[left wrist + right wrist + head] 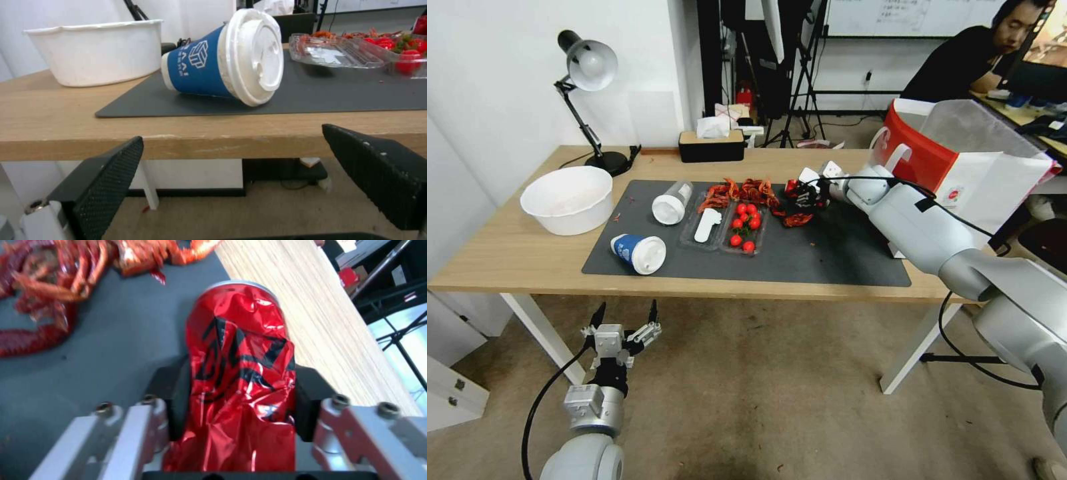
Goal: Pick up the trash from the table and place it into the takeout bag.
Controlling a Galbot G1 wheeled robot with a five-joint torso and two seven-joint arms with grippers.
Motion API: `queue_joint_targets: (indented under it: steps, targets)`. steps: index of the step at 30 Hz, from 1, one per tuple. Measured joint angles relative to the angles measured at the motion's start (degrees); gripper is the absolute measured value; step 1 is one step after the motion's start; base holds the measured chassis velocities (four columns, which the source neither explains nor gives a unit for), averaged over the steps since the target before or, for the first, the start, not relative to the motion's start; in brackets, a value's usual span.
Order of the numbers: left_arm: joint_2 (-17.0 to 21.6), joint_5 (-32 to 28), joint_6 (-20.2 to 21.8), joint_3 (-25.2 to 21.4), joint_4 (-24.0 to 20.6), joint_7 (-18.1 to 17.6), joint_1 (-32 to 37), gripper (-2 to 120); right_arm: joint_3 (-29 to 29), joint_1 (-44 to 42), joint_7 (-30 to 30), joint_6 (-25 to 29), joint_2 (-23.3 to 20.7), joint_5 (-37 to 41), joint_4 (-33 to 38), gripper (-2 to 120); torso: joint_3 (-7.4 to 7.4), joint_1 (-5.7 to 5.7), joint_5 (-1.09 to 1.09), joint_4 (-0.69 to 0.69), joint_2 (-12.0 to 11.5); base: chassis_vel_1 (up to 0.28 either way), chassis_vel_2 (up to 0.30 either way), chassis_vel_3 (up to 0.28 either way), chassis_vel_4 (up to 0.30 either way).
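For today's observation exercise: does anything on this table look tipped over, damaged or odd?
Yes. The blue paper cup and clear cup lie tipped on the mat, and the red can in the right gripper is crushed.

blue cup (pixel 209 65) on its side (lid (pixel 256 56) on) | mat (pixel 320 96)

Crushed red can (pixel 242 373) pinched between right tool (pixel 240 396) pads, above dark mat. Blue lidded cup (pixel 639 253) and clear cup (pixel 671 202) lying sideways. Takeout bag (pixel 960 160) upright at surface's right end.
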Motion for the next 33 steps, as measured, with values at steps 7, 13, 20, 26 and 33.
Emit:
queue_joint_targets:
  steps: [7, 13, 20, 26, 33]
  targets:
    - [-0.2, 0.5, 0.0, 0.4, 0.1, 0.0, 0.0, 100, 0.1, 0.4, 0.0, -0.5, -1.0, 0.5, 1.2, 23, 0.02, 0.01, 0.00, -0.05, 0.0, 0.000, 0.000, 0.000, 0.000]
    - [-0.2, 0.7, 0.0, 0.6, 0.1, 0.0, 0.0, 100, 1.0, 0.6, 0.9, -0.6, -1.5, 2.5, 3.9, 23, 0.00, 0.00, -0.02, 0.00, 0.0, 0.000, 0.000, 0.000, 0.000]
    - [-0.4, 0.9, 0.0, 1.0, 0.0, 0.0, 0.0, 100, 3.3, 0.8, 5.2, -0.7, -1.7, 8.1, 8.6, 23, -0.01, -0.01, -0.01, -0.01, 0.0, 0.000, 0.000, 0.000, 0.000]
    - [-0.3, 1.0, 0.0, 1.0, -0.2, -0.1, 0.0, 100, 7.2, 0.5, 11.8, -1.9, -2.1, 12.9, 13.6, 23, -0.01, -0.02, 0.00, 0.00, 0.0, 0.000, 0.000, 0.000, 0.000]
    - [-0.3, 1.2, 0.0, 1.2, -0.2, -0.1, 0.0, 100, 15.6, -0.5, 23.6, -8.9, -4.3, 14.9, 24.9, 23, -0.02, -0.02, -0.01, -0.01, 0.0, 0.000, 0.000, 0.000, 0.000]
